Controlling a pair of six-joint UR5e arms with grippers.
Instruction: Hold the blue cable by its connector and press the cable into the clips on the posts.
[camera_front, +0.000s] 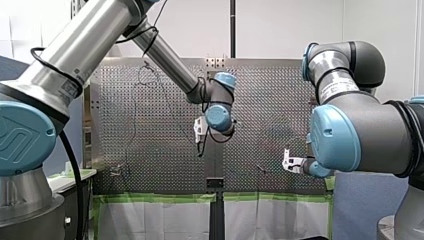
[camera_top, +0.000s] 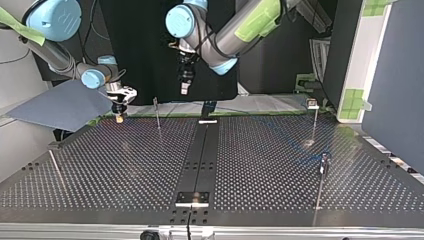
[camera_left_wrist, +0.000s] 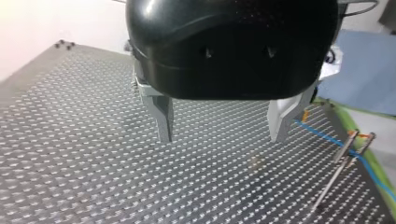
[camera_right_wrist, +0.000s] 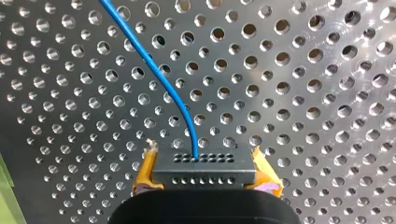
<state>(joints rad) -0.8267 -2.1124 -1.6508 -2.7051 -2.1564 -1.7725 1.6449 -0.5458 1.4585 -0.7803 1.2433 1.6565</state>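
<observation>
Perforated table (camera_top: 125, 165) carries thin posts (camera_top: 158, 117); right claw (camera_right_wrist: 204, 173) pinches the connector (camera_right_wrist: 204, 161), left claw (camera_left_wrist: 222, 135) spread.

Robotics lab with perforated table (camera_top: 280, 165)

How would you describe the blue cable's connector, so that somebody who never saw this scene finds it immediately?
In the right wrist view, follow the blue cable across the perforated table down to my right gripper. The connector is the dark rectangular block clamped between its yellow pads. Unlike the table's wide holes, it carries two rows of tiny holes, and the cable enters one.
</observation>
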